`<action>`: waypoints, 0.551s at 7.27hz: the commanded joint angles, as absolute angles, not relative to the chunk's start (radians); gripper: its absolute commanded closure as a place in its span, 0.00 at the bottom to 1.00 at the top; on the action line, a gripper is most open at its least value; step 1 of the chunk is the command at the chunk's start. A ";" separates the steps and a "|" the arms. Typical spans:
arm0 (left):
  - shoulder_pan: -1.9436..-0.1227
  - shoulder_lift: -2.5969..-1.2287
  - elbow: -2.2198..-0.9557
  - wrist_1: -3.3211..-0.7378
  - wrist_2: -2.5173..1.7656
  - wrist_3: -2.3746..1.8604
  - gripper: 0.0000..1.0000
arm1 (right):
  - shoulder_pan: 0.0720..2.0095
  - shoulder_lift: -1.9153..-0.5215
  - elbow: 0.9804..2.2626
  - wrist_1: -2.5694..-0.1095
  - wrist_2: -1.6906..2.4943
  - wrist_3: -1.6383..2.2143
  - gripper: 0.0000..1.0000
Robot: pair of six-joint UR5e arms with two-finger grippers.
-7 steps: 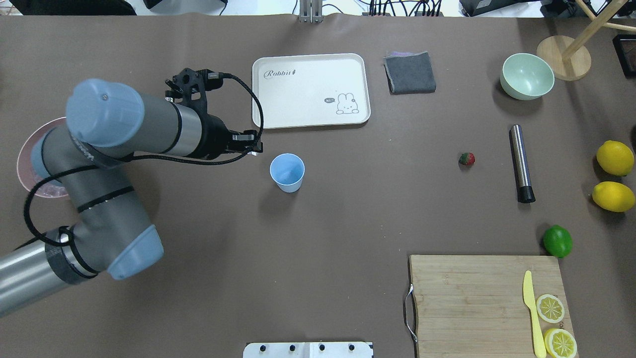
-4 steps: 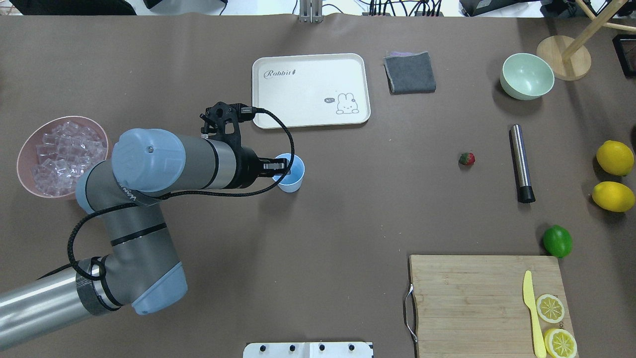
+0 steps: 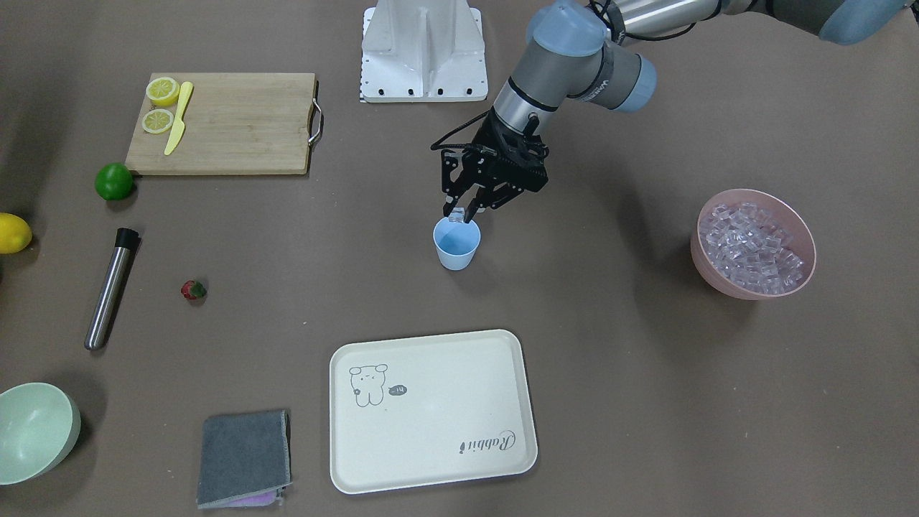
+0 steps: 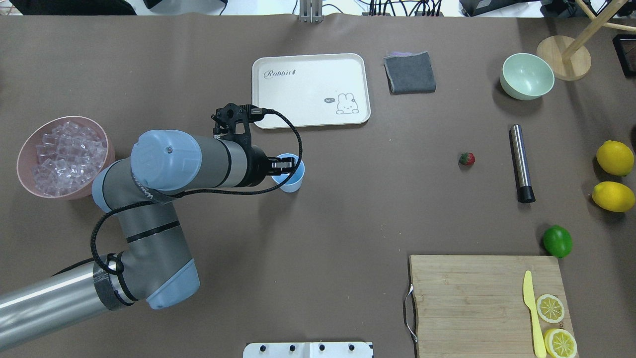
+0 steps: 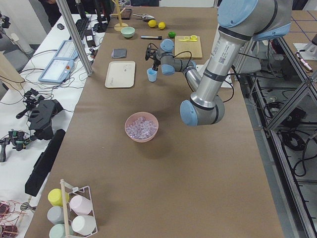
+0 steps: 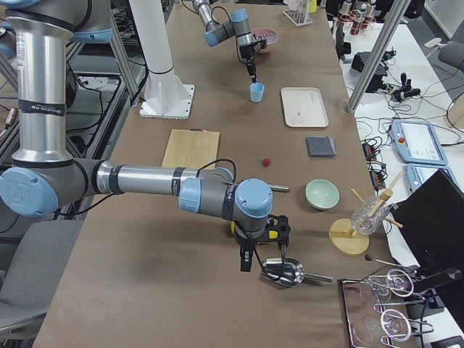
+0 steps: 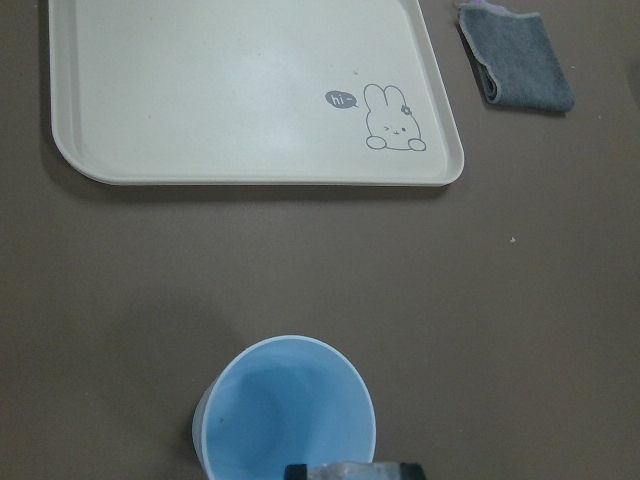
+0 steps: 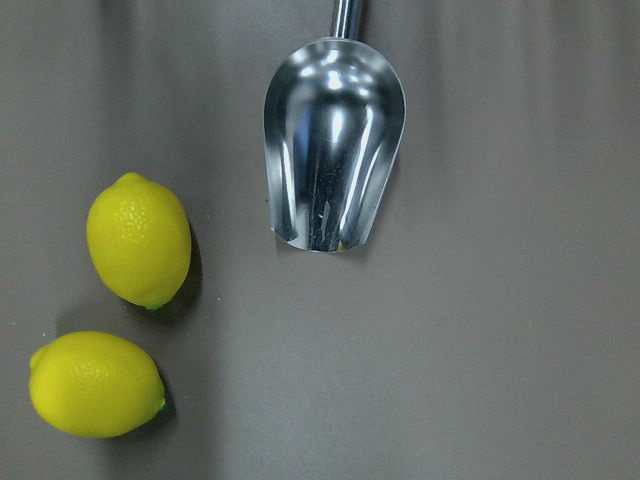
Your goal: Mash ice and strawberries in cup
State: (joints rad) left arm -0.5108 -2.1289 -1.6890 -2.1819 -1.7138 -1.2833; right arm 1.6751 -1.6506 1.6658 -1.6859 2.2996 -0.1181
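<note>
The light-blue cup (image 3: 456, 248) stands upright at the table's middle and looks empty in the left wrist view (image 7: 285, 410). My left gripper (image 3: 459, 214) hangs just above its rim, shut on one clear ice cube (image 3: 456, 212), which also shows between the pads in the left wrist view (image 7: 350, 470). More ice (image 3: 750, 240) fills the pink bowl (image 3: 718, 281). The strawberry (image 3: 193, 290) lies alone on the table, far from the cup. My right gripper (image 6: 250, 261) hovers over a metal scoop (image 8: 335, 140); it is open.
A steel muddler (image 3: 108, 287) lies near the strawberry. A cream tray (image 3: 431, 409) and a grey cloth (image 3: 244, 456) lie beyond the cup. A cutting board (image 3: 222, 122) with lemon slices and knife, a lime (image 3: 114, 181), a pale green bowl (image 3: 32, 431) and two lemons (image 8: 140, 240) sit on the robot's right.
My left arm has swung from beside the pink ice bowl toward the cup; the gripper now sits over the cup's rim with the ice cube. The bowl is still in view.
</note>
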 commanded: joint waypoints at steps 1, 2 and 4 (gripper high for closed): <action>-0.511 -2.132 -1.657 -2.212 -1.684 -1.279 1.00 | 1.675 -1.654 1.666 -1.686 2.299 -0.118 0.00; -0.512 -2.131 -1.652 -2.212 -1.684 -1.278 1.00 | 1.675 -1.654 1.666 -1.684 2.299 -0.118 0.00; -0.509 -2.134 -1.626 -2.217 -1.683 -1.275 0.13 | 1.675 -1.652 1.667 -1.684 2.298 -0.118 0.00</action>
State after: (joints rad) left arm -0.5108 -2.1316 -1.6448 -2.2132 -1.6844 -1.2773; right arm 1.6751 -1.6528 1.6663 -1.6845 2.2984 -0.1181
